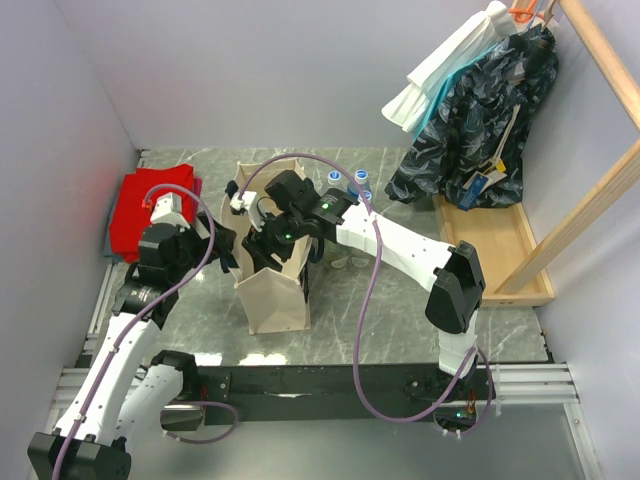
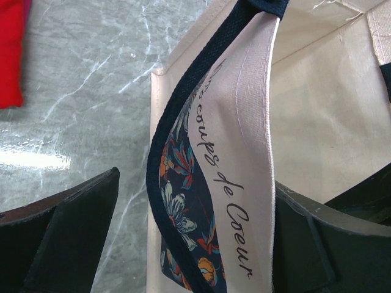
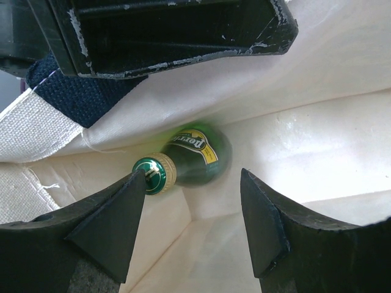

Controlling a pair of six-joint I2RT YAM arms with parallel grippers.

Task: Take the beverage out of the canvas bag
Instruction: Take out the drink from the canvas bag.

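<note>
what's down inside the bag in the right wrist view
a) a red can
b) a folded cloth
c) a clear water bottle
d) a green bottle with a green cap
d, the right wrist view looks down into the bag at a green bottle with a green cap and a yellow label.

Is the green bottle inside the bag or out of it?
Inside: the right wrist camera shows the green bottle low within the walls of the canvas bag.
</note>
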